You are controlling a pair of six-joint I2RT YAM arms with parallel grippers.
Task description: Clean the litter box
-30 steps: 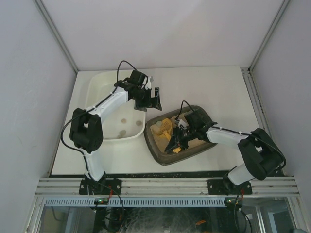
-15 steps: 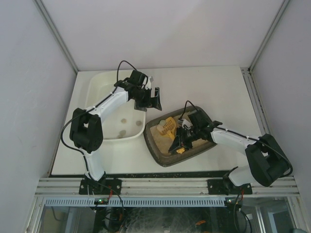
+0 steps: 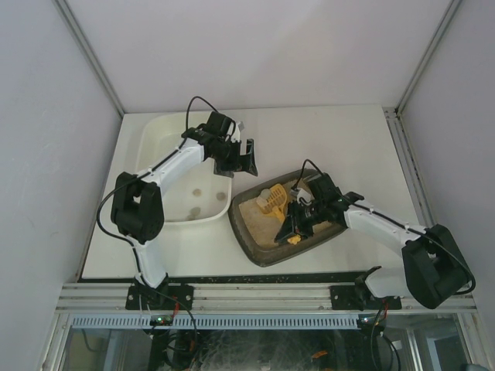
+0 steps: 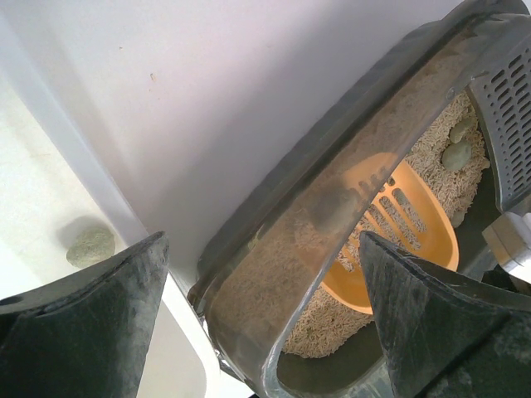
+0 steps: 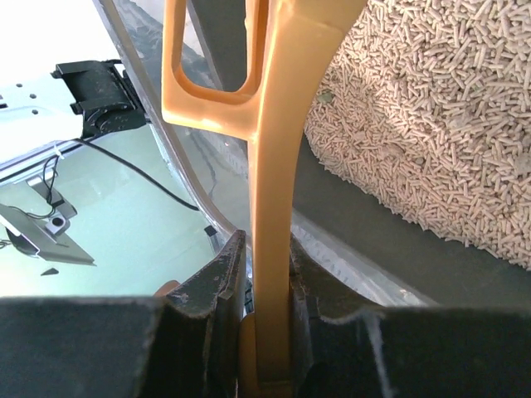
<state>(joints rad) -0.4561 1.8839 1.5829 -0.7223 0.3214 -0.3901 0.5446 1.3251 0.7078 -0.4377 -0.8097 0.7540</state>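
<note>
The orange litter scoop (image 3: 271,199) is clamped by its handle in the right fingers (image 5: 207,290), inside the litter box (image 3: 241,232). The left fingers (image 4: 91,323) are spread, empty, beside the white tub (image 3: 155,135).

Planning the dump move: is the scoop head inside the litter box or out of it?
Inside. The head of the orange scoop lies on the litter within the litter box rim; the right gripper holds its handle.

White table (image 3: 348,139) under left claw (image 3: 246,158) & right claw (image 3: 291,229). Plain pale walls (image 3: 255,54) beyond left claw & to both sides; alu posts (image 3: 91,60) in corners. Alu rail (image 3: 263,295) w/ black strip (image 3: 232,277) on near side of right claw. Light even, soft.
</note>
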